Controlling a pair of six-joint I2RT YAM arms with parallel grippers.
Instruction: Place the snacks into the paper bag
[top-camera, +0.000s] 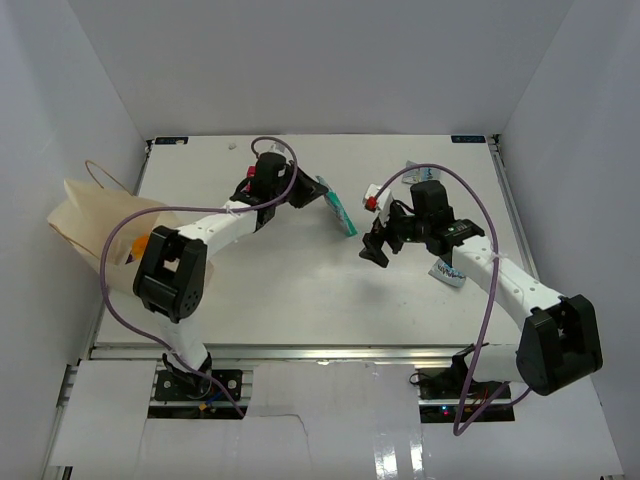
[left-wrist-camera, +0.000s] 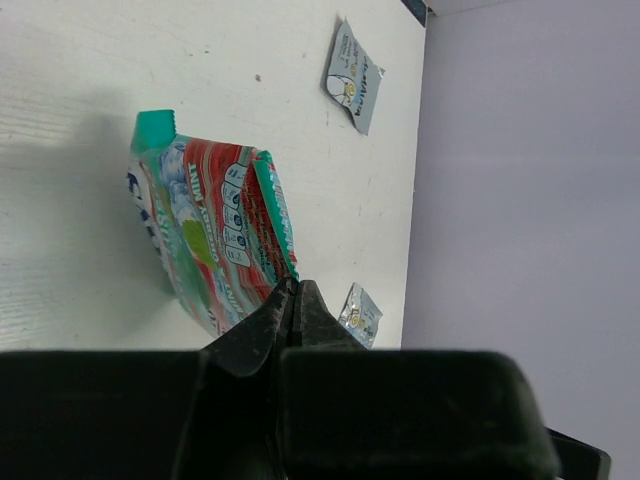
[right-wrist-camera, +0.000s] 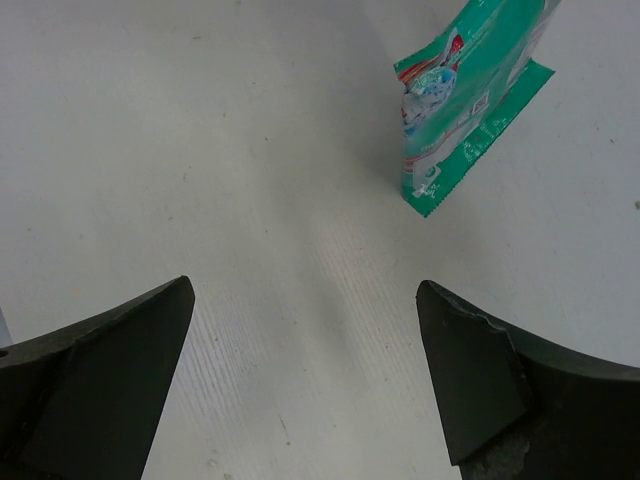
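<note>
Left claw (left-wrist-camera: 295, 297): jaws pressed together on one edge of the teal-and-white packet (left-wrist-camera: 215, 235), no gap showing between the fingers. The packet hangs edge-on from the grip, over the far middle of the surface (top-camera: 300, 290). It casts a shadow on the surface. Cannot tell whether its lower corner touches down.

Right claw (right-wrist-camera: 305, 370): jaws spread wide, nothing between the fingers, only bare surface under them. It sits right of centre, pointing toward the teal-and-white packet, which stands well apart from its fingertips.

Paper bag (top-camera: 85, 225): lying at the left edge of the surface, with a thin loop handle (top-camera: 105, 175) arching toward the far-left corner. The left arm's elbow overlaps the bag's near right side. An orange packet (top-camera: 138, 243) shows as a small patch at that side of the bag; the rest is hidden.

Other snacks:
- Silver-blue packet (top-camera: 425, 173): flat, toward the far-right corner, behind the right wrist.
- Second silver-blue packet (top-camera: 450, 272): flat, toward the right edge, partly under the right forearm.

Both silver-blue packets lie clear of both claws and well apart from the bag.
</note>
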